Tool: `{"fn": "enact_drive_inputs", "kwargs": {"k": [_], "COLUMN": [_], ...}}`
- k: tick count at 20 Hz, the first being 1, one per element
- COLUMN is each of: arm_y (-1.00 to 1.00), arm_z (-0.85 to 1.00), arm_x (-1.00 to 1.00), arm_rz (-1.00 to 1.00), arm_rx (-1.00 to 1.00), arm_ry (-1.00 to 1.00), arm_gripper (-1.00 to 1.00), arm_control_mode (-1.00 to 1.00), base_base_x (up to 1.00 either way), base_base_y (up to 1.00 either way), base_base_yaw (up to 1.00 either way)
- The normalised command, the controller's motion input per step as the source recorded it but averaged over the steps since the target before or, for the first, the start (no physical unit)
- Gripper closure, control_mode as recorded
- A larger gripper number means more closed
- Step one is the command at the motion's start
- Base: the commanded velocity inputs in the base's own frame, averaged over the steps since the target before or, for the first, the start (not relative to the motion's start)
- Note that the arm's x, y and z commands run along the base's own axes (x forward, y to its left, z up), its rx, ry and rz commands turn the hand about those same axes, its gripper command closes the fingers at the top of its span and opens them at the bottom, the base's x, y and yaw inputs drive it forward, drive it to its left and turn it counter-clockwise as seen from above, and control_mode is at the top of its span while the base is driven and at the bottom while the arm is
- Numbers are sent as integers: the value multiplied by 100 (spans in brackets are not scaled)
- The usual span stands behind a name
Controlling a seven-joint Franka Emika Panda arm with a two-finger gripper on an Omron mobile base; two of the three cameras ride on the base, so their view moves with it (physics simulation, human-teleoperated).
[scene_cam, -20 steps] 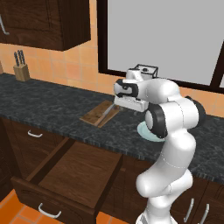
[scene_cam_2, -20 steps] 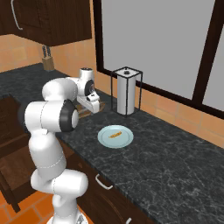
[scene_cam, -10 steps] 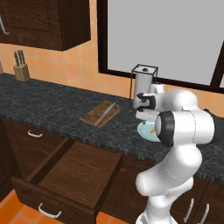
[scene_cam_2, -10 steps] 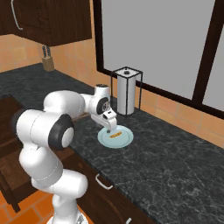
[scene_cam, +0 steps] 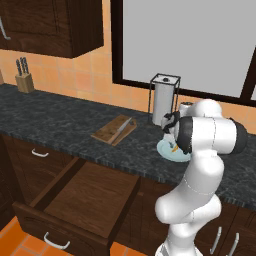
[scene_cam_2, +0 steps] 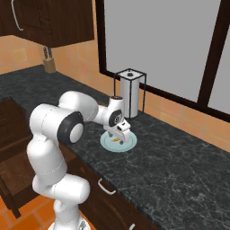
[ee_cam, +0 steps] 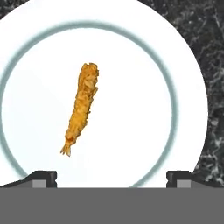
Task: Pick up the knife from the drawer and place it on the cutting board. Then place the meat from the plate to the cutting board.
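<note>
Poised low over the plate (scene_cam_2: 117, 144), the end effector (ee_cam: 111, 177) has its two dark fingertips (ee_cam: 43, 177) spread wide, one at each side of the hand view's lower edge, with nothing between them and nothing touched. The meat (ee_cam: 81, 107), a thin orange-brown strip, lies on the plate's white middle, slanted, above and between the fingertips in the hand view and apart from both. From the right base view the end effector (scene_cam_2: 120, 133) hangs just above the plate, the meat (scene_cam_2: 115, 139) showing as a small orange sliver under it. The plate (scene_cam: 166, 151) sits on the dark speckled counter (scene_cam: 60, 117), near its front edge, just in front of a paper towel holder (scene_cam: 163, 99). To the left of the plate, well apart from it, the cutting board (scene_cam: 111, 131) lies on the counter with the knife (scene_cam: 126, 125) resting along its right side, grey blade on the wood. Below the counter the drawer (scene_cam: 85, 200) stands pulled out. A knife block (scene_cam: 24, 80) stands at the far left by the wall. No writing or label can be read on anything.
</note>
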Motion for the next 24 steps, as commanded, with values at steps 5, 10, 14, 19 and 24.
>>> {"fn": "enact_drive_inputs", "kwargs": {"k": [5, 10, 14, 19, 24], "arm_y": [0, -7, -18, -22, 0], "arm_z": [-16, -34, -14, -16, -18], "arm_x": [36, 32, 15, 13, 23], "arm_rz": [0, 0, 0, 0, 1], "arm_rx": [0, 0, 0, 0, 0], "arm_ry": [-7, -6, -10, -8, -3], "arm_gripper": [-100, -100, -100, -100, -100], "arm_control_mode": [-100, -100, -100, -100, -100], "base_base_x": [0, 0, 0, 0, 0], "base_base_y": [0, 0, 0, 0, 0], "base_base_yaw": [0, 0, 0, 0, 0]}}
